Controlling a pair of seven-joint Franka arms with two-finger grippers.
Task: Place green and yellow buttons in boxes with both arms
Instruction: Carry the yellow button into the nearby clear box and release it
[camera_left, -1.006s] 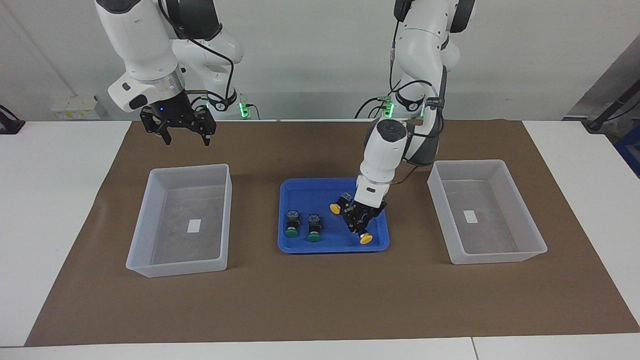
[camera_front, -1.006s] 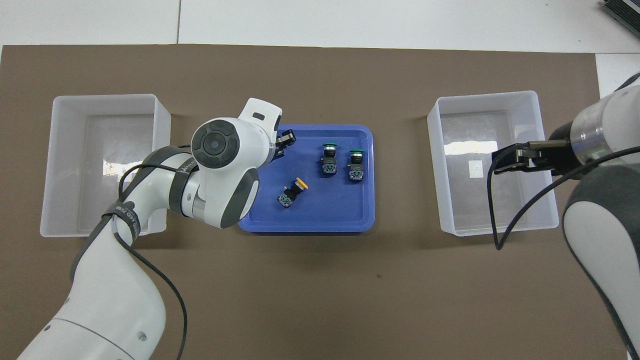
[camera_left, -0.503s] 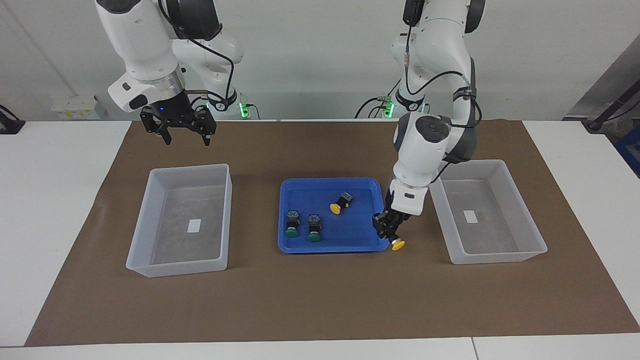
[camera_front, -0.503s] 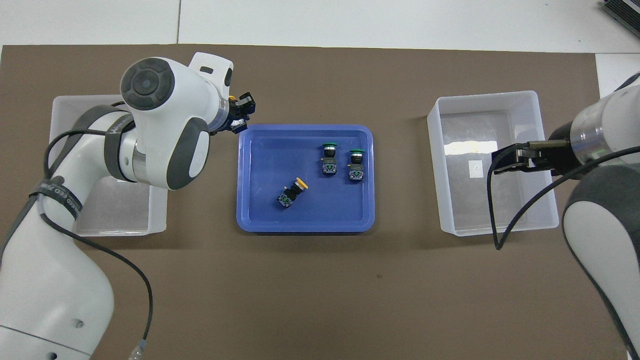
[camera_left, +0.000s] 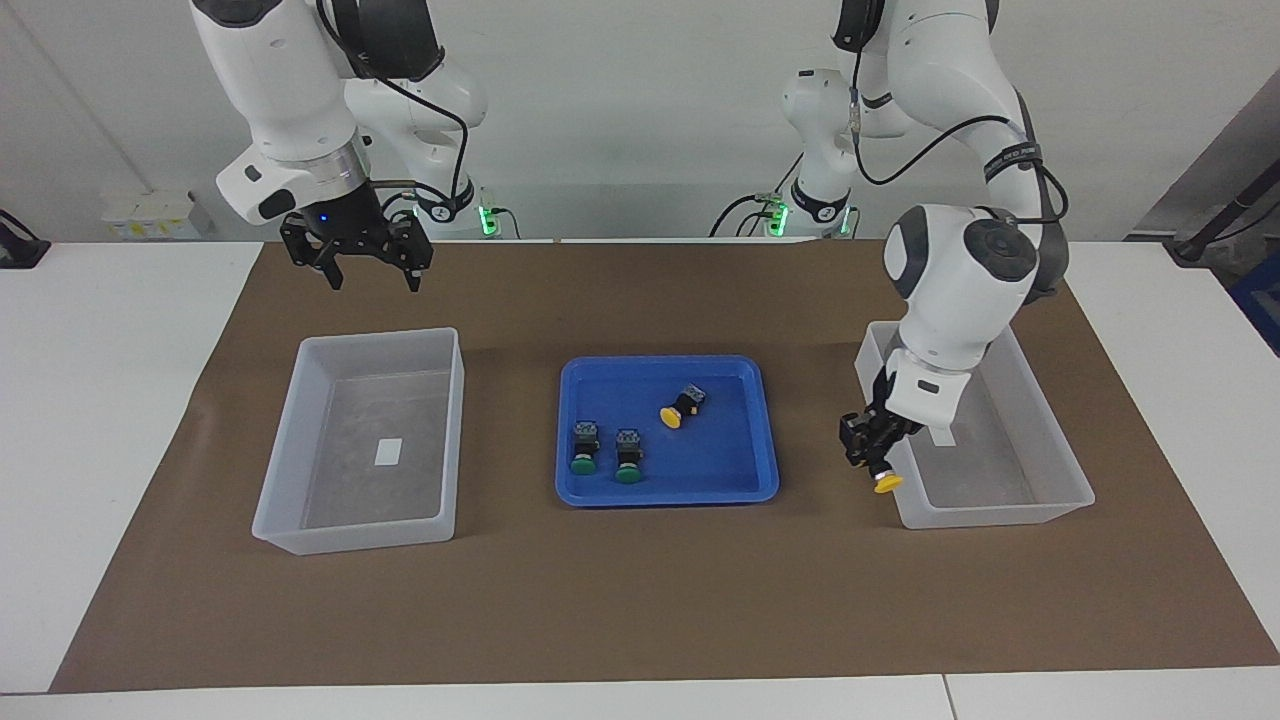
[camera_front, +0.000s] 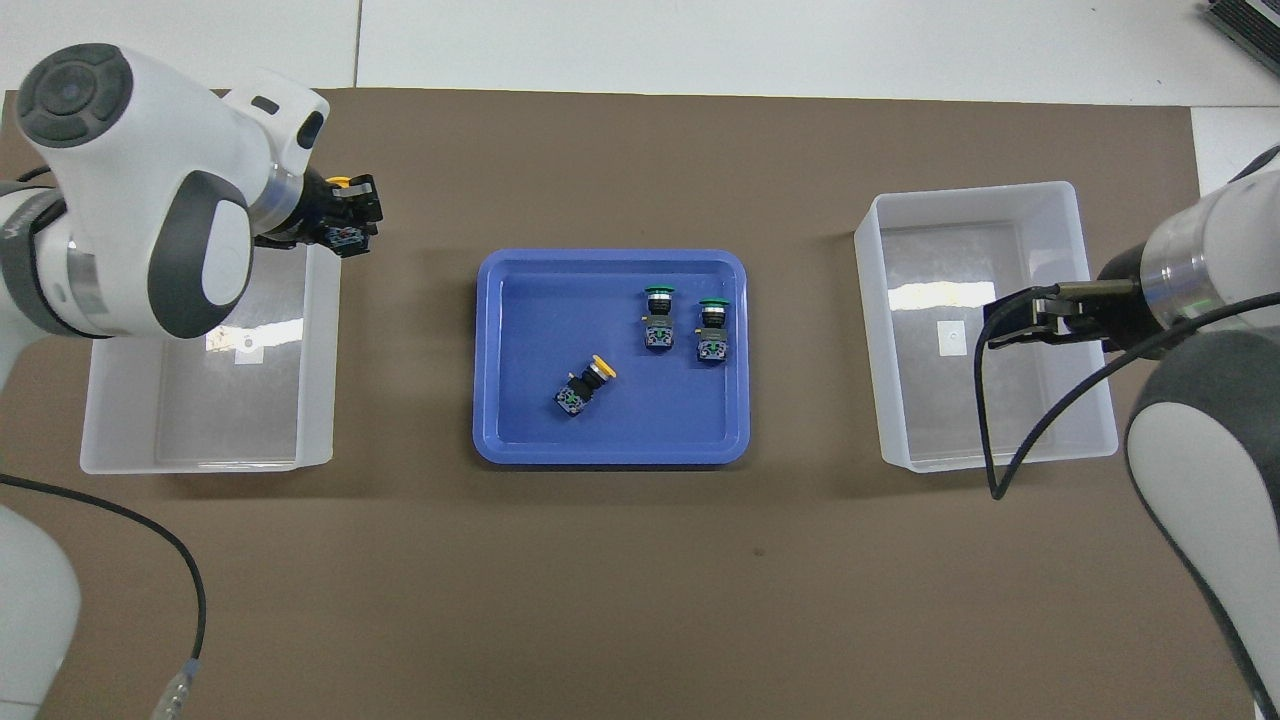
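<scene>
My right gripper (camera_left: 369, 262), waiting with fingers spread, hangs over the box (camera_left: 362, 440) at that arm's end. In the blue tray (camera_left: 667, 493) at mid-tabletop lie one yellow button (camera_left: 681, 406) and, farther out, two green buttons (camera_left: 605, 452). My left gripper (camera_left: 868, 447), clenched on the other yellow button (camera_left: 885, 483), hangs over the tray-side wall of the left-end box (camera_left: 1000, 507).

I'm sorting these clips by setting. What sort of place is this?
Most likely a robotics lab bench. Two white arms stand at a white table covered by a brown mat. On the mat are sorting props: a blue tray of push buttons and two translucent boxes.
</scene>
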